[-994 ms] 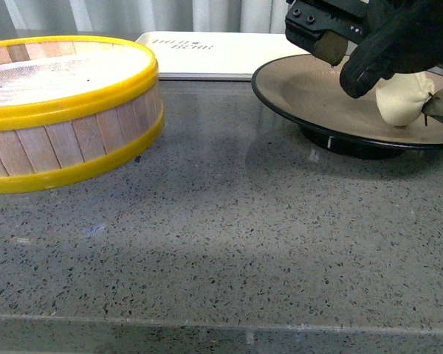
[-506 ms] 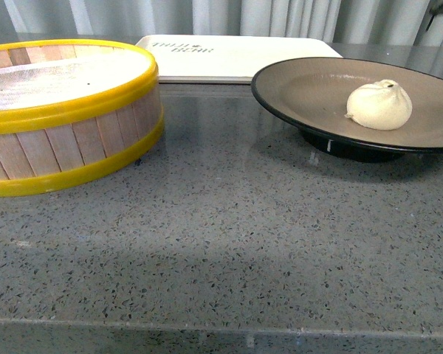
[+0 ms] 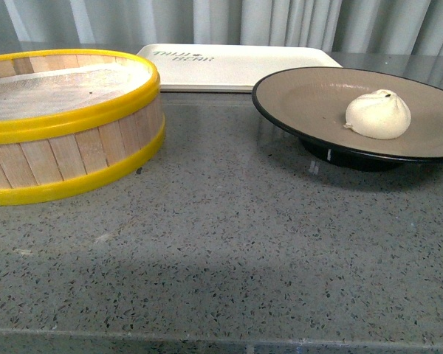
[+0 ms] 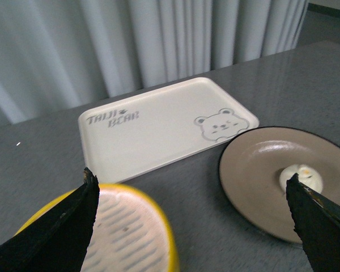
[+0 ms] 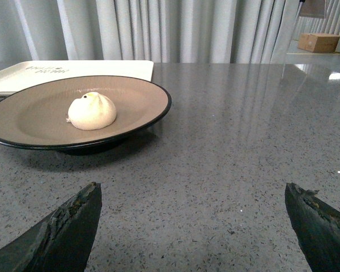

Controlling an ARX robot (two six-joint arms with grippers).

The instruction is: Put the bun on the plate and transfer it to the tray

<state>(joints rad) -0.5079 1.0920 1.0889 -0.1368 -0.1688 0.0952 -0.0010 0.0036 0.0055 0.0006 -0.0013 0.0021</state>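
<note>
You have the bun (image 3: 378, 114) resting on the plate (image 3: 303, 99), a little off the plate's centre, pinched top up. Your left gripper (image 4: 190, 180) hangs high over the steamer basket with its jaws spread wide, and your right gripper (image 5: 191, 187) sits low beside the plate, jaws likewise parted and holding nothing. The tray (image 3: 236, 65) lies flat just behind the plate, and the yellow-rimmed steamer basket (image 3: 66, 140) stands to the plate's left, apart from it.

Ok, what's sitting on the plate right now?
Only the bun, off-centre on the plate. The plate stands on the grey countertop, not on the tray. The bun's underside and whatever lies beneath the plate's foot are hidden.
</note>
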